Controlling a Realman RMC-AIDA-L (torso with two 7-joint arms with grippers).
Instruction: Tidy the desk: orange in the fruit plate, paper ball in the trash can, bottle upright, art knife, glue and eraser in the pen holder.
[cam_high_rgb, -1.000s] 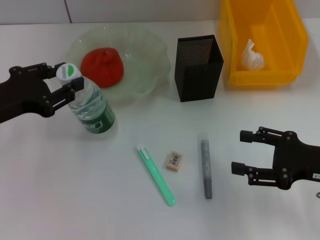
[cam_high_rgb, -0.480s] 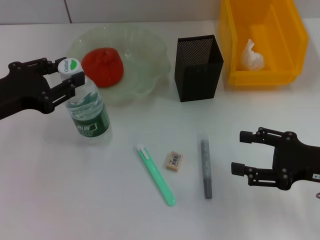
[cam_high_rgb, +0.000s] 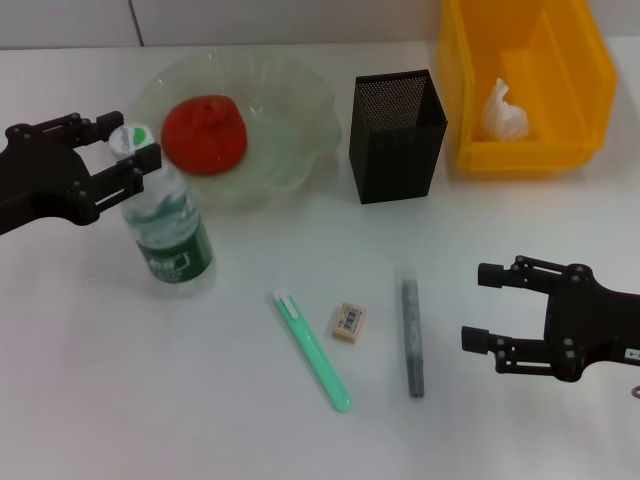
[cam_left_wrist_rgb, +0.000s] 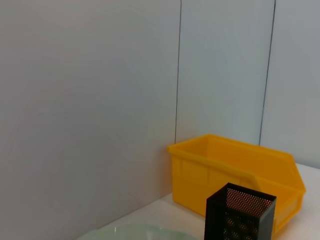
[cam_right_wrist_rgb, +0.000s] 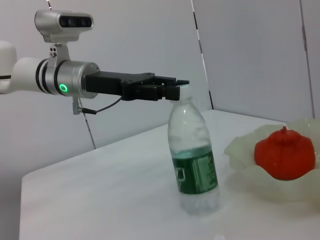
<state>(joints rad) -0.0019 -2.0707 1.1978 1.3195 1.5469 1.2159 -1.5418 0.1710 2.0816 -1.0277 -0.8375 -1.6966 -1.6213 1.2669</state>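
Observation:
The bottle (cam_high_rgb: 172, 235) stands nearly upright on the table in front of the fruit plate (cam_high_rgb: 290, 100). My left gripper (cam_high_rgb: 132, 140) is opening around its cap; the right wrist view shows this too (cam_right_wrist_rgb: 181, 87). The orange (cam_high_rgb: 204, 133) lies in the plate. The paper ball (cam_high_rgb: 503, 112) lies in the trash can (cam_high_rgb: 520, 158). The green art knife (cam_high_rgb: 315, 352), the eraser (cam_high_rgb: 348, 322) and the grey glue stick (cam_high_rgb: 412, 330) lie on the table in front of the pen holder (cam_high_rgb: 395, 150). My right gripper (cam_high_rgb: 482, 305) is open and empty, right of the glue.
The white table ends at a wall behind the plate and the trash can. The pen holder stands between the plate and the trash can. The three small items lie close together in the front middle.
My left gripper has tipped the bottle from a lean towards the left up to nearly upright, moving its cap left. The right arm has not moved.

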